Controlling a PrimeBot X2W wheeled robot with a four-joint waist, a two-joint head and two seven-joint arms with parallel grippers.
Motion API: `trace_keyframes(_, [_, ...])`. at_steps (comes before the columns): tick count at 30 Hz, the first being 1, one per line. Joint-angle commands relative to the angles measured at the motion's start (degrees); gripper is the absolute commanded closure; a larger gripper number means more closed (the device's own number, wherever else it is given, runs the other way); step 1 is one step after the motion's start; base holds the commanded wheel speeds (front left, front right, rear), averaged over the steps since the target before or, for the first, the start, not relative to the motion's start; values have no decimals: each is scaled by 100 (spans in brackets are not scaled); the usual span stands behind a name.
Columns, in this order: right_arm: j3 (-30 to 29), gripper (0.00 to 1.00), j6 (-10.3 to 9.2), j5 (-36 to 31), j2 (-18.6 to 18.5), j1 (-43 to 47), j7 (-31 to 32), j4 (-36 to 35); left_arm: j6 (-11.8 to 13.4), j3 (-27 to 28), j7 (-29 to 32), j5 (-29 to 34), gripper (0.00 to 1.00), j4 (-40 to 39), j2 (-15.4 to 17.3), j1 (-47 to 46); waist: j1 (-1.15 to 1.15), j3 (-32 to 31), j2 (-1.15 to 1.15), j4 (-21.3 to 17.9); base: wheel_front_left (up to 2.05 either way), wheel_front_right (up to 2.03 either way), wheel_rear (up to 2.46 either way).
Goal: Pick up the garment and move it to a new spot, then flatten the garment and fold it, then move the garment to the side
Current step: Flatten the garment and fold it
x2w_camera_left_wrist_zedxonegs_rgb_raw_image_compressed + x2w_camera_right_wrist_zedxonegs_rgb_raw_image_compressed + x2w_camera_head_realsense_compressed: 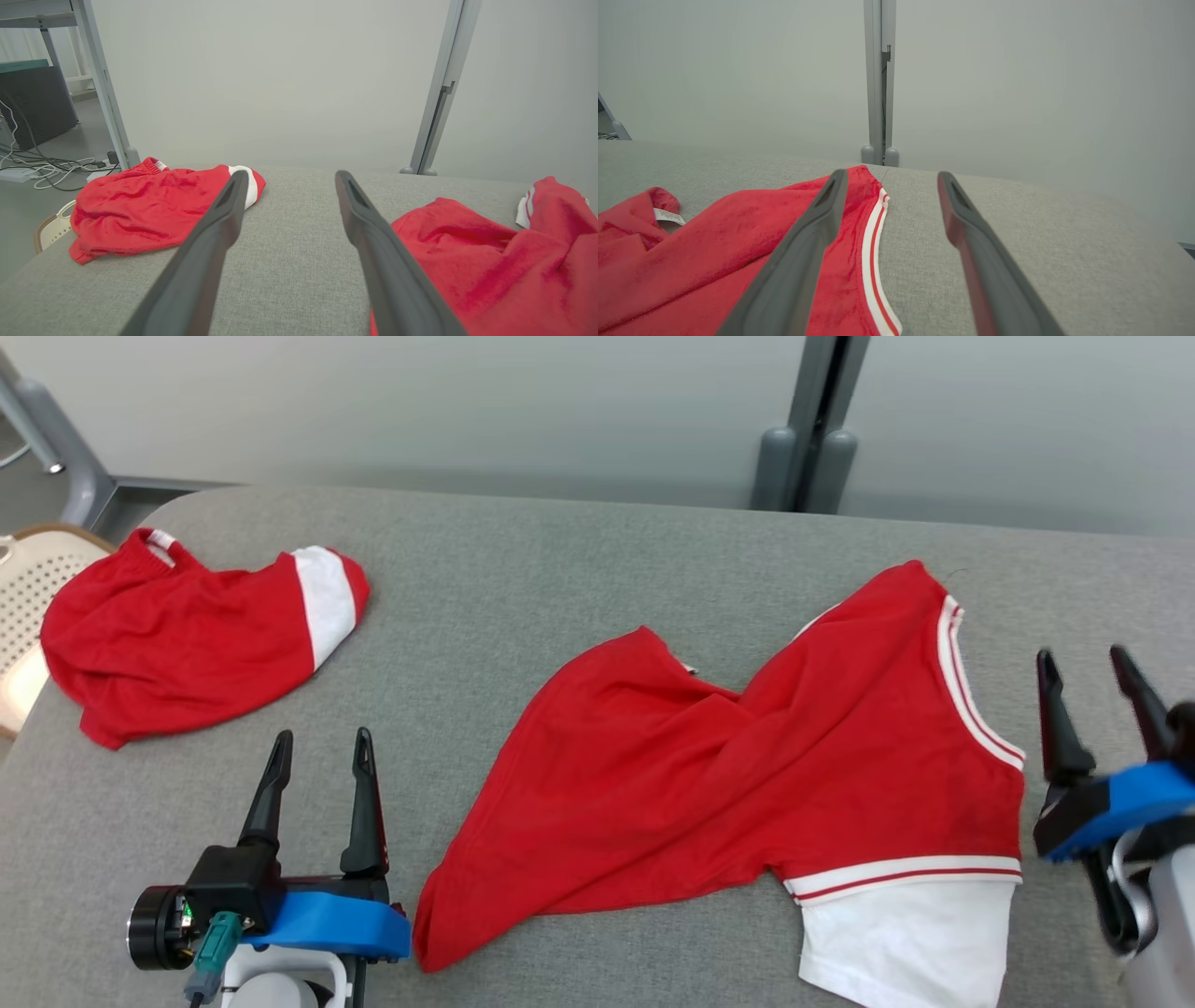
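A red garment [747, 756] with white-striped trim and a white sleeve lies loosely spread and wrinkled on the grey padded table [560, 569], from the middle to the near right. It also shows in the left wrist view [467, 261] and the right wrist view [714, 242]. My right gripper [1083, 658] stands open just right of the garment's striped edge, holding nothing [891, 175]. My left gripper [322, 737] is open over bare table left of the garment, empty too [290, 175].
A second red and white garment [187, 625] lies bunched at the table's far left [140, 210]. A beige perforated basket [28, 579] stands beyond the left edge. A grey post [808, 429] rises behind the table.
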Motion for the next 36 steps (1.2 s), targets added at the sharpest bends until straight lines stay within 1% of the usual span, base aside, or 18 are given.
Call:
trace_keyframes(1, [-71, 0, 1, -63, 134, 356, -17, -266, -36, 63, -26, 44, 0, 2, 0, 60, 1, -141, 0, -158, 0, 0, 0])
trace_keyframes(8, [-254, 0, 1, -168, 579, 1429, -17, -1050, -74, 107, -26, 92, 0, -16, -1, 197, 1, -269, 0, -286, 0, 0, 0])
trace_keyframes(13, [-248, 0, 1, -250, 769, 1902, 11, -1340, -77, 153, -26, 124, 0, -21, -1, 246, 1, -329, 0, -346, 0, 0, 0])
trace_keyframes(19, [-141, 0, 1, -186, 851, 2233, 208, -1230, -103, 131, -26, 135, 0, 1, -1, 251, 1, -358, 0, -317, 0, 0, 0])
trace_keyframes(28, [-35, 0, 1, -86, 1103, 2726, 184, -1013, -98, 56, -26, 64, 0, -37, -2, 156, 1, -273, 0, -224, 0, 0, 0])
trace_keyframes(36, [146, 0, 1, -94, 1213, 2745, 241, -675, -76, 70, -26, 49, 0, -38, -1, 128, 1, -227, 0, -249, 0, 0, 0])
